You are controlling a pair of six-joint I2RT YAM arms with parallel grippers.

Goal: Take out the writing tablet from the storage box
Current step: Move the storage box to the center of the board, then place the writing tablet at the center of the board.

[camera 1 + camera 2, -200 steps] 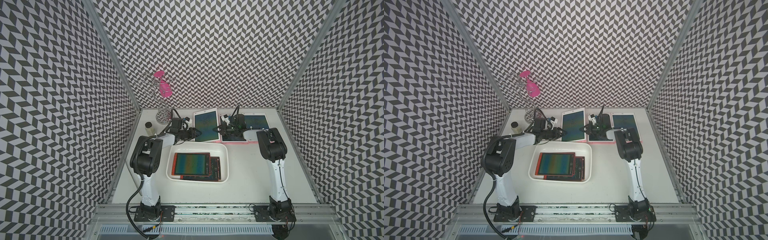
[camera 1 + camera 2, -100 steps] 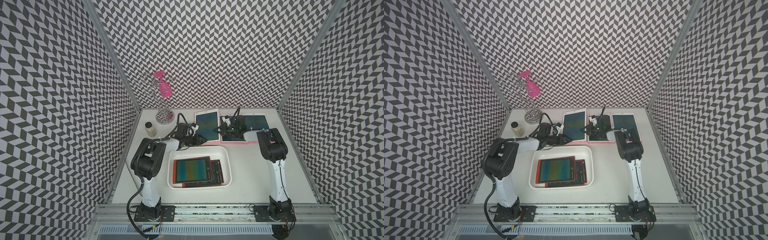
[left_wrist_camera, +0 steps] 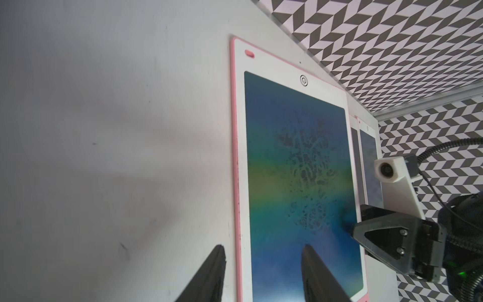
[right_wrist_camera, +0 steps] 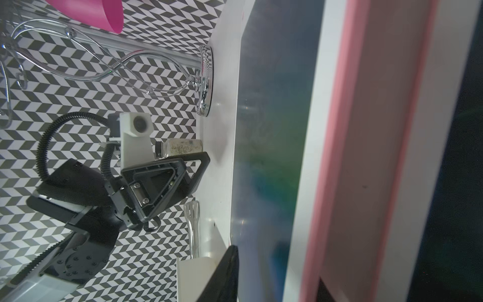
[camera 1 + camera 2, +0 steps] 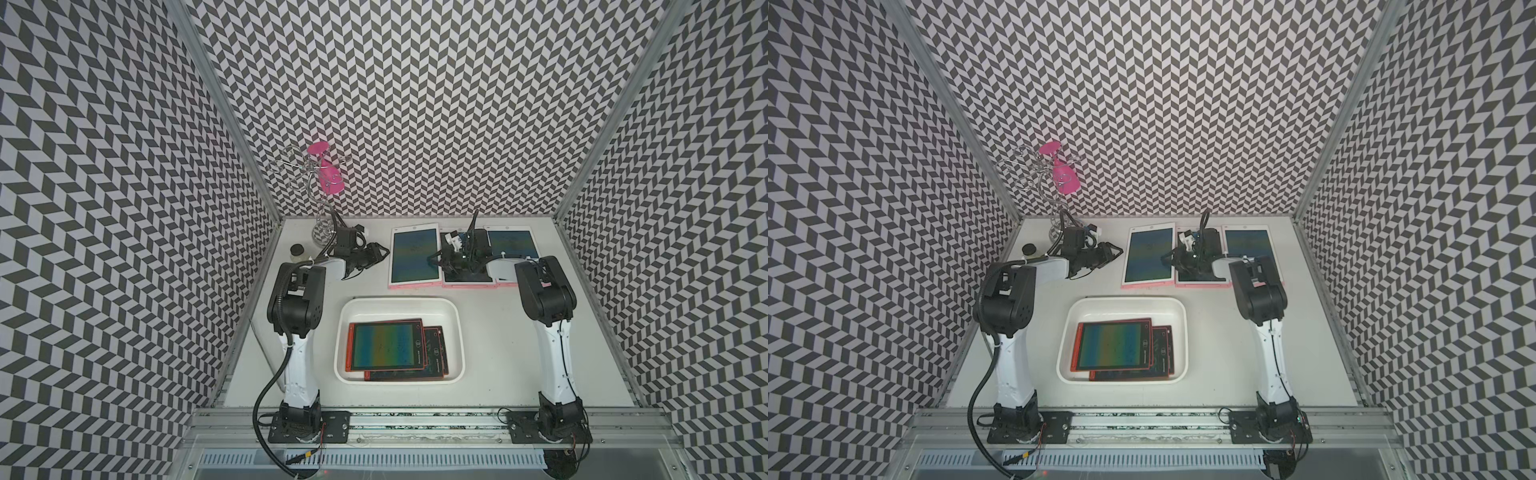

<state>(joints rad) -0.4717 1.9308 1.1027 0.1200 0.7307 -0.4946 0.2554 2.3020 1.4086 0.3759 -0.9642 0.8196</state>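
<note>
The storage box [image 5: 399,302], a shallow white tray, sits mid-table between the arms. Several red-framed writing tablets lie stacked in it, the upper ones [image 5: 386,345] partly covering the lower ones [image 5: 435,353]. Three pink-edged tablets lie in a row at the back: left [image 5: 414,257], middle [image 5: 469,281], right [image 5: 512,248]. My left gripper [image 5: 383,250] hovers open just left of the left tablet. In the left wrist view the gripper [image 3: 262,252] straddles that tablet's pink edge without holding it. My right gripper [image 5: 434,259] lies shut over the left tablet's right edge. I cannot tell whether it pinches it.
A wire stand [image 5: 322,226] holding a pink cup [image 5: 328,178] occupies the back left corner. A small jar [image 5: 297,251] stands just in front of it. Clear tongs [image 4: 192,224] lie near the left wall. Patterned walls enclose three sides.
The storage box has slid a little toward the front edge. My left gripper dipped toward its back rim, then drew back up beside the left tablet. The right arm has not moved.
</note>
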